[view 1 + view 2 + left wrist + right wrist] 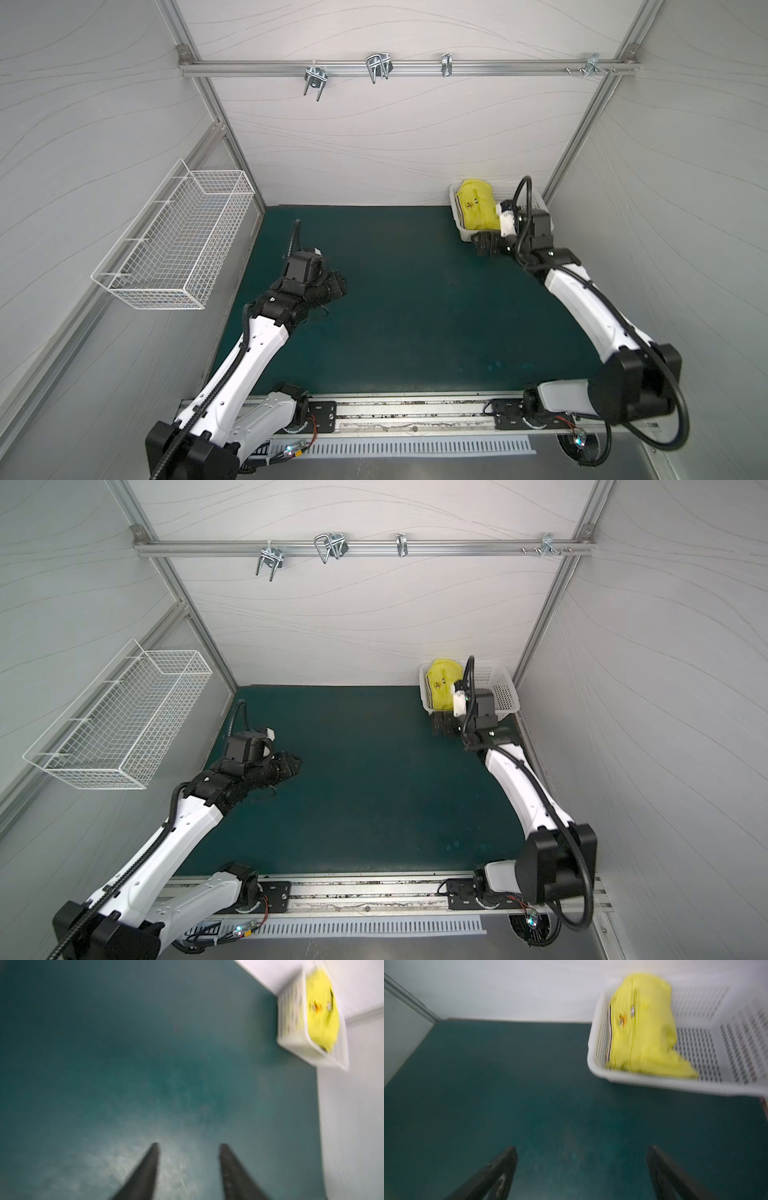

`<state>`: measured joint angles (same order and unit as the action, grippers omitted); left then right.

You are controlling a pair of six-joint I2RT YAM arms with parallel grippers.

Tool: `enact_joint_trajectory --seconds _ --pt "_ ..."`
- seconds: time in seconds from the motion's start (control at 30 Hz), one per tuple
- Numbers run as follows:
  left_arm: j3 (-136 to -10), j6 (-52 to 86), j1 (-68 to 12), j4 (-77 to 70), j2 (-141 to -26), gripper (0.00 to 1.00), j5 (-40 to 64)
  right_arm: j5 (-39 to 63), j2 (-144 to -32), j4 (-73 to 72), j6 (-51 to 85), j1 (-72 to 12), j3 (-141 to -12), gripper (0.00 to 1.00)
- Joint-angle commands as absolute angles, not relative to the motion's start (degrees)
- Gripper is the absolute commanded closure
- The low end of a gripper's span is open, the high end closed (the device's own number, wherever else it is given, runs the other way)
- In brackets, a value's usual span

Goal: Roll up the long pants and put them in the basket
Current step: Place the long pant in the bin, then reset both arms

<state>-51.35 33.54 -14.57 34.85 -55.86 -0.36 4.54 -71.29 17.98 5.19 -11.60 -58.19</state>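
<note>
Yellow long pants point(477, 203) bundled in white basket point(456, 210), back rt corner of surface point(395, 316); rt gripper point(484, 246) just beside basket.

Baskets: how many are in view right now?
2. White wire basket hangs on the left side wall; white plastic basket sits in the far right corner of the mat, holding the bundled long pants. No others seem hidden.

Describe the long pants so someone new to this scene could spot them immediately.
On the green mat, look to the far right corner, where a white perforated plastic basket sits. The long pants are the bundled yellow-green fabric inside it, striped black and white along one edge, the only coloured soft thing here.
</note>
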Motion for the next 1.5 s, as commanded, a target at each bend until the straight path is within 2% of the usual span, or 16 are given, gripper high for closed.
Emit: enact_joint_trajectory --seconds 0.0,0.1,0.17,0.3,0.43,0.5,0.77,0.97,1.0,1.13,1.2,1.47 --pt "-50.71 26.51 -12.95 31.09 -53.06 0.01 -16.68 5.99 -62.94 14.48 6.17 -10.65 -48.96 0.01" --pt "-45.77 20.94 -12.04 24.9 -50.63 0.01 -27.06 3.47 -59.85 15.11 6.27 -9.52 -43.69 0.01" --pt "-39.71 12.94 -11.87 15.39 -50.25 0.01 -27.26 1.46 -60.42 14.81 9.51 -8.51 -41.97 0.01" --pt "-30.77 7.6 -11.1 -0.32 -52.21 0.01 -32.42 1.41 -64.62 8.49 10.82 -7.3 -38.08 0.01" --pt "-23.7 6.98 -6.16 -13.76 -56.55 0.01 -26.66 -1.6 -70.12 2.99 6.25 -7.11 -36.65 0.01" --pt "-22.78 7.22 -3.6 -19.05 -60.27 0.01 -18.34 -3.37 -72.44 -0.08 4.29 -6.4 -36.16 0.01" --pt "-28.36 0.9 -0.71 -29.56 -79.25 0.01 -7.99 -3.16 -77.78 -24.49 4.15 -4.91 -27.4 0.01" --pt "-27.44 1.44 1.47 -39.16 -86.16 0.01 -3.89 -4.58 -81.59 -36.57 1.77 -4.87 -26.01 0.01" --pt "-26.51 1.37 1.92 -43.86 -88.57 0.01 -3.26 -4.7 -83.0 -40.08 1.12 -4.79 -25.15 0.01" --pt "-24.98 1.72 2.11 -45.81 -88.63 0.0 -2.9 -3.01 -91.18 -55.73 0.22 -4.75 -21.39 0.01" --pt "-25.6 1.62 2.11 -43.94 -88.31 0.01 -2.81 -2.65 -89.2 -47.72 0.32 -4.99 -23.63 0.01" --pt "-25.45 1.66 1.94 -44.39 -88.33 0.0 -3.64 -0.93 -90.51 -46.53 -2.01 -5.91 -25.32 0.01"
